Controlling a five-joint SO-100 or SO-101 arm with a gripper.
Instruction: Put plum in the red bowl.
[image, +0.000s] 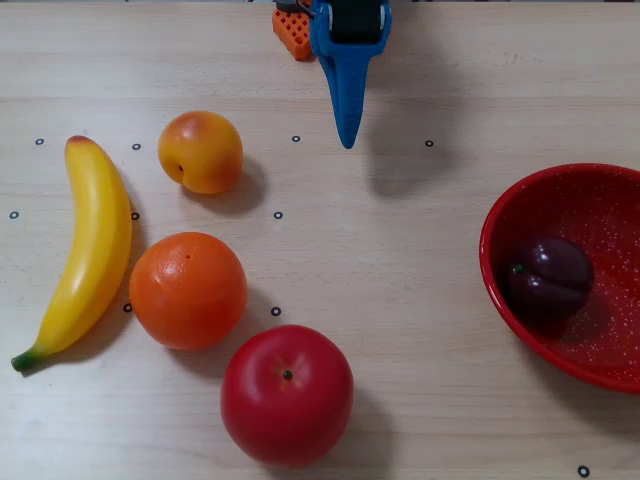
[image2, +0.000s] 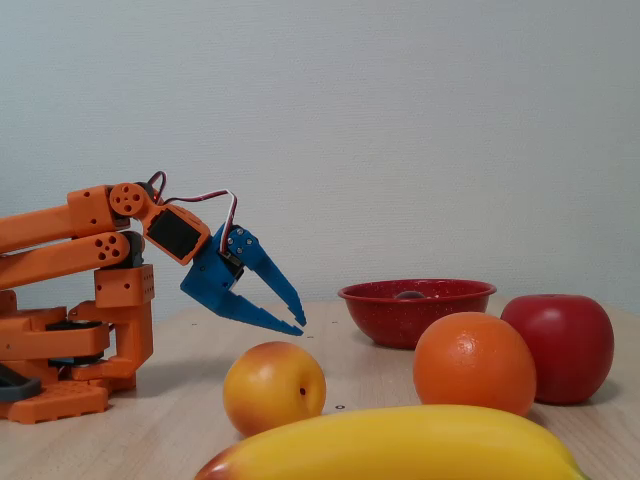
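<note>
The plum, small, glossy and dark purple, lies inside the red bowl at the right edge of the overhead view. In the fixed view only its top shows above the bowl's rim. My blue gripper hangs at the top middle of the overhead view, well left of the bowl. Its jaws meet at the tips and hold nothing. In the fixed view the gripper points down and to the right, above the table.
A peach, an orange, a banana and a red apple lie on the left and front of the wooden table. The orange arm base stands at the fixed view's left.
</note>
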